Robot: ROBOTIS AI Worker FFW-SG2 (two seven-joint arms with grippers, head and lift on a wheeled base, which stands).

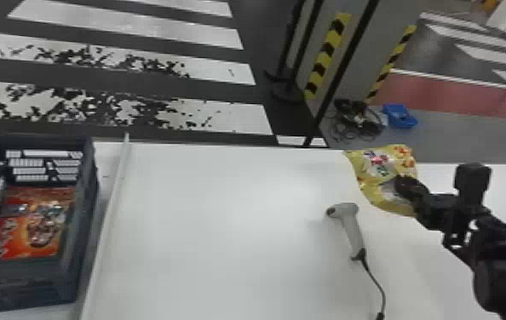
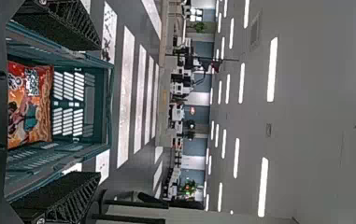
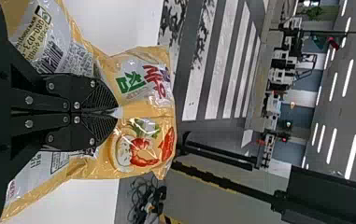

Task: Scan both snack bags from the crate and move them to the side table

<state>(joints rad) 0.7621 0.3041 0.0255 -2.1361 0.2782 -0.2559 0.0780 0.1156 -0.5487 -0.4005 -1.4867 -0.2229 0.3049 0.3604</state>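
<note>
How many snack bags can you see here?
2. The yellow bag is pinched in the right gripper, and the red-orange bag lies in the crate. Another could be hidden beneath that one.

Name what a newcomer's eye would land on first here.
Probably the yellow snack bag, pinched in the right gripper on the right side of the head view. Next would likely come the red-orange snack bag inside the crate at the left, then the pale handheld scanner lying on the white table.
</note>
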